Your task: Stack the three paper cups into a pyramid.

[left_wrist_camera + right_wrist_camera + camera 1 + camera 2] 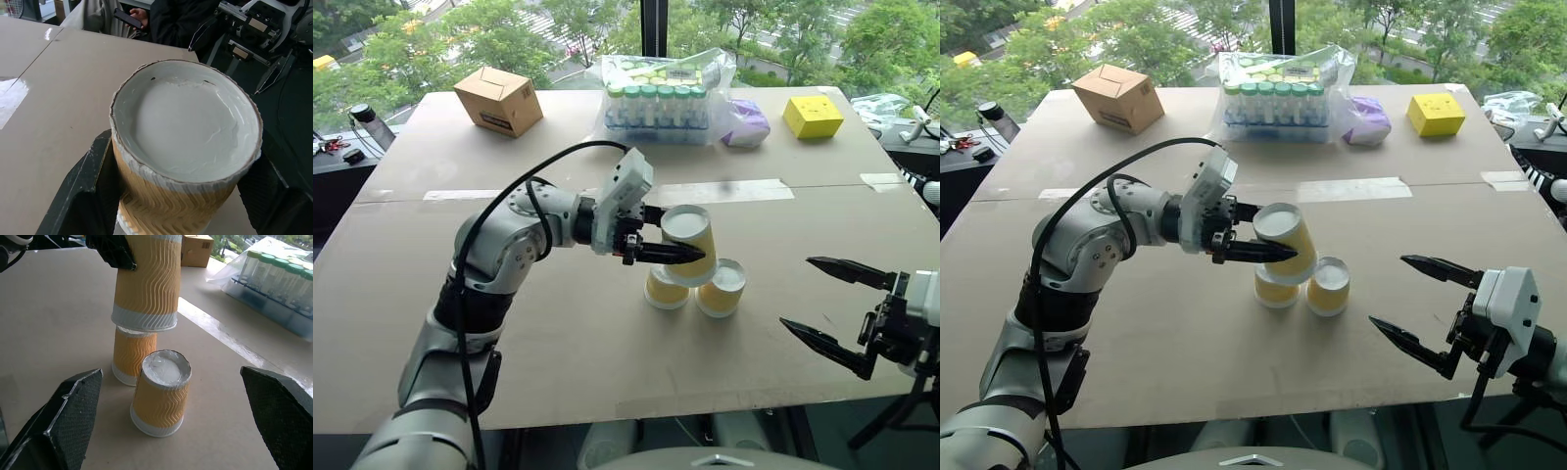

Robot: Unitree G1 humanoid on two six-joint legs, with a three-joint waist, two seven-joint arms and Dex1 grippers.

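Observation:
Three mustard-yellow paper cups stand with their white bases up. Two of them, cup and cup, stand side by side on the brown table. The third cup hangs slightly tilted just over them, mostly above the left one, with my left gripper shut on its sides. The left wrist view looks onto its white base. Whether it touches the cup below I cannot tell. My right gripper stands open to the right of the cups, with nothing between its fingers.
At the table's far side stand a cardboard box, a bagged rack of green-capped bottles, a purple packet and a yellow box. A tape strip runs across the table. A person holding a phone sits beyond the table.

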